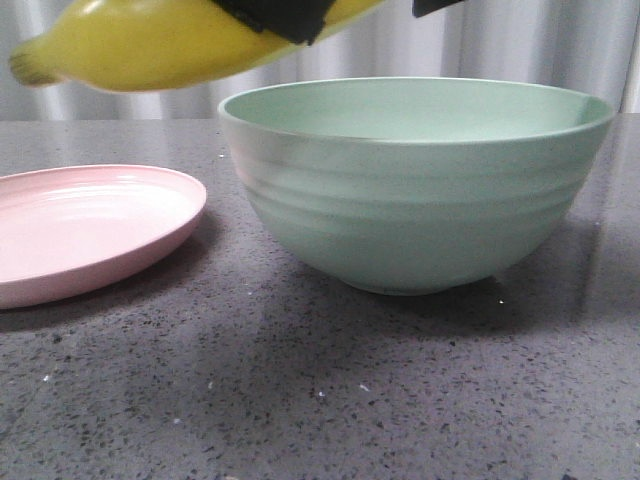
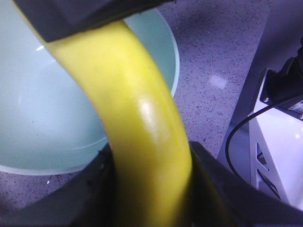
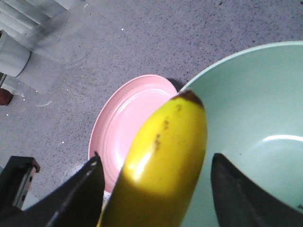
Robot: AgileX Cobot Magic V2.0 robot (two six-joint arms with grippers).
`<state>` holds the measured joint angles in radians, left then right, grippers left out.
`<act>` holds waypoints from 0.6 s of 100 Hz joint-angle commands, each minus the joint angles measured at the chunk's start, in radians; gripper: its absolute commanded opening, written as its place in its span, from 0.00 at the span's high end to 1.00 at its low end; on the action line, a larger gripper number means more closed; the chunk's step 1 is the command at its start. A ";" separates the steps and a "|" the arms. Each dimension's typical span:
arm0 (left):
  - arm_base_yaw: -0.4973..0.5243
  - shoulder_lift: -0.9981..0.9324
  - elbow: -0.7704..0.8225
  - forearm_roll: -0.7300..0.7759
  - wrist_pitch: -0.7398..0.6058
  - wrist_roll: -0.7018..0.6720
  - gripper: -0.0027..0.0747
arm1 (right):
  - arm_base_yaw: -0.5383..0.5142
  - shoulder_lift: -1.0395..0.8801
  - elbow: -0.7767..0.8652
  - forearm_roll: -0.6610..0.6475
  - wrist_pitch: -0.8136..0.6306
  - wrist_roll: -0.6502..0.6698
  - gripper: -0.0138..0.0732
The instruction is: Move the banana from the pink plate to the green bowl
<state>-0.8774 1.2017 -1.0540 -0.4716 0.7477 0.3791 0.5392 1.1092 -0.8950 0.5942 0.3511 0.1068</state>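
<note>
Fingers (image 2: 94,189) of both arms clasp the banana (image 1: 140,45) above the green bowl (image 1: 420,200).

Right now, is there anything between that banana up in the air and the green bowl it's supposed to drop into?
Nothing visible is in the way. The banana hangs above the rim of the green bowl, held in a gripper, and what shows of the bowl's inside looks empty. The pink plate sits off to the side.

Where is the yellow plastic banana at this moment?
In the front view, the yellow banana hangs in the air at upper left, above the gap between pink plate and mint-green bowl.
</note>
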 commanded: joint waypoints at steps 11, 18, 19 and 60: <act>-0.008 -0.023 -0.034 -0.037 -0.064 0.004 0.86 | 0.002 0.000 -0.038 0.028 -0.050 -0.004 0.45; -0.008 -0.023 -0.034 -0.037 -0.064 0.004 0.86 | 0.002 0.000 -0.038 0.028 -0.050 -0.004 0.57; -0.008 -0.023 -0.034 -0.037 -0.064 0.004 0.86 | 0.002 0.000 -0.038 0.028 -0.050 -0.004 0.58; -0.004 -0.032 -0.038 0.060 -0.068 0.002 0.38 | -0.002 -0.005 -0.038 0.010 -0.083 -0.048 0.92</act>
<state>-0.8774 1.2024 -1.0540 -0.4207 0.7367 0.3791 0.5399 1.1262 -0.9031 0.6116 0.3504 0.0930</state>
